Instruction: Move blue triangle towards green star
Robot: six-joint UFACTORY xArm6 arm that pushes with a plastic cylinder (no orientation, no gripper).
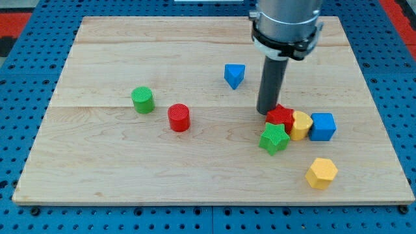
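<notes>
Light wood surface [130, 162] sits on blue pegboard [19, 78]; my tip [268, 113], a plain rod tool with no jaws, touches the red block [281, 116], right of center.

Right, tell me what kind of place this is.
Probably a robotics lab bench: a wooden board lies on a blue pegboard surface, small coloured blocks such as the blue triangle and green star are scattered on it, and my tip sits just above the cluster.
</notes>
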